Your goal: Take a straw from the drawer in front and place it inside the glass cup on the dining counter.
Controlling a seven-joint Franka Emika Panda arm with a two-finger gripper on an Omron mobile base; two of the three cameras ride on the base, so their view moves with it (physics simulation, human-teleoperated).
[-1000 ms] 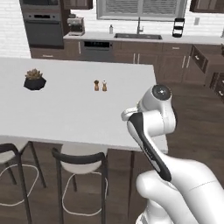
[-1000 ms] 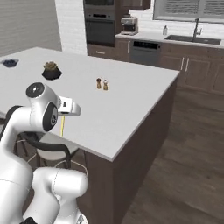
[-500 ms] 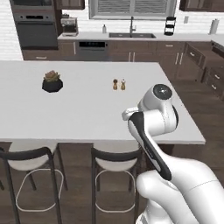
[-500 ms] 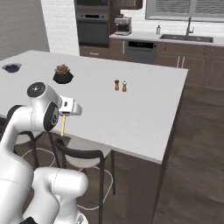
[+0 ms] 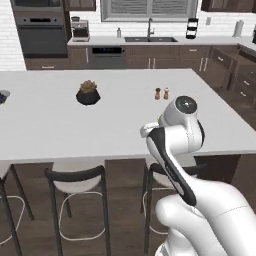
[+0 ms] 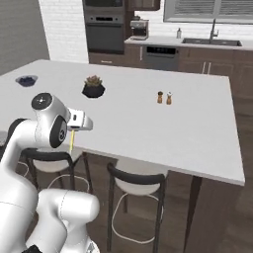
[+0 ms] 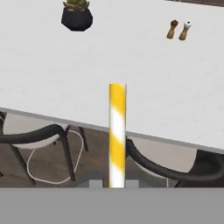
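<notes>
The pincer (image 6: 72,132) is clamped shut on the straw (image 7: 117,131), which hangs from it over the stools (image 6: 136,175), just short of the tabletop's (image 6: 163,128) near edge and a little below its surface as far as I can judge. The thin straw could catch that edge or twist in the grip if carried straight ahead without lifting. Beyond the edge the top lies broad and bare, with a plant pot (image 7: 76,16) far ahead to one side and two shakers (image 7: 178,29) to the other; a berry bowl (image 6: 26,79) sits well off, and I cannot make out the cup.
</notes>
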